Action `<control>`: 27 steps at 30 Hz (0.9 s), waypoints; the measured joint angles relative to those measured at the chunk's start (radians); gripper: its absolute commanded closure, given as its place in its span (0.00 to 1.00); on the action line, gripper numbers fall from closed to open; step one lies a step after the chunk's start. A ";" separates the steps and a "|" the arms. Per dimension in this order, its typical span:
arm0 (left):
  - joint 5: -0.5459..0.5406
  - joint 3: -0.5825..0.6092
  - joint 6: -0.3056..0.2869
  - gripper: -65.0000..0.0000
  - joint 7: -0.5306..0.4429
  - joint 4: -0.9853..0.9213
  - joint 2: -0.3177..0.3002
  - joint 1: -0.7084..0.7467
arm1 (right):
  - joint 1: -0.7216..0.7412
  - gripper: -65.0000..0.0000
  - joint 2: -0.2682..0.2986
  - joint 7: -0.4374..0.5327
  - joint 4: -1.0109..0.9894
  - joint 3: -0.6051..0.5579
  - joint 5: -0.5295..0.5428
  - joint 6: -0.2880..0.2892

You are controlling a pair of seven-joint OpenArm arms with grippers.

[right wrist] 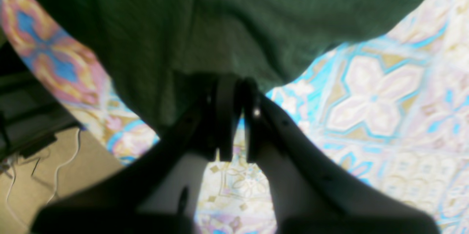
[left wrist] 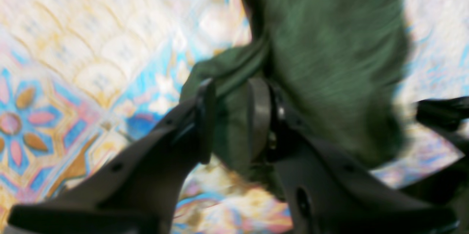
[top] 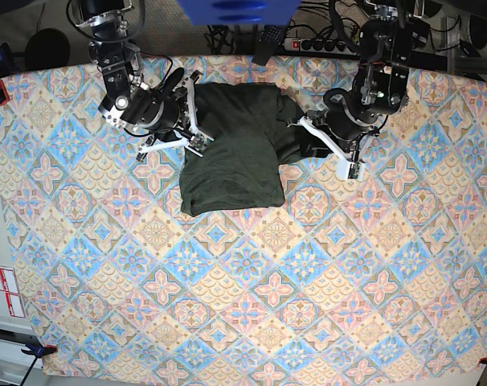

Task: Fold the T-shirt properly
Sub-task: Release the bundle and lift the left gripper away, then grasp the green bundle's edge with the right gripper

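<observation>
The dark olive-green T-shirt point(top: 231, 153) lies partly folded on the patterned cloth at the upper middle of the table. My left gripper point(top: 302, 135) is at the shirt's right edge in the base view. In the left wrist view this gripper point(left wrist: 233, 106) is part open and empty above the green fabric point(left wrist: 329, 62), which lies on the cloth. My right gripper point(top: 195, 121) sits at the shirt's left edge. Seen from the right wrist, the right gripper point(right wrist: 237, 91) has its jaws nearly together, holding nothing, above the edge of the T-shirt point(right wrist: 227, 25), which lies below the tips.
A colourful tiled tablecloth point(top: 251, 281) covers the whole table. A power strip point(top: 320, 44) and cables lie beyond the far edge, beside a blue object point(top: 235, 10). The right wrist view shows the table's edge, and floor with wires point(right wrist: 55, 175) below it.
</observation>
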 measured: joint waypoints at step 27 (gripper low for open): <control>-0.208 -0.499 -0.001 0.78 0.006 -0.011 0.003 0.087 | 0.230 0.94 -0.169 -0.003 -0.222 -0.305 0.003 -0.004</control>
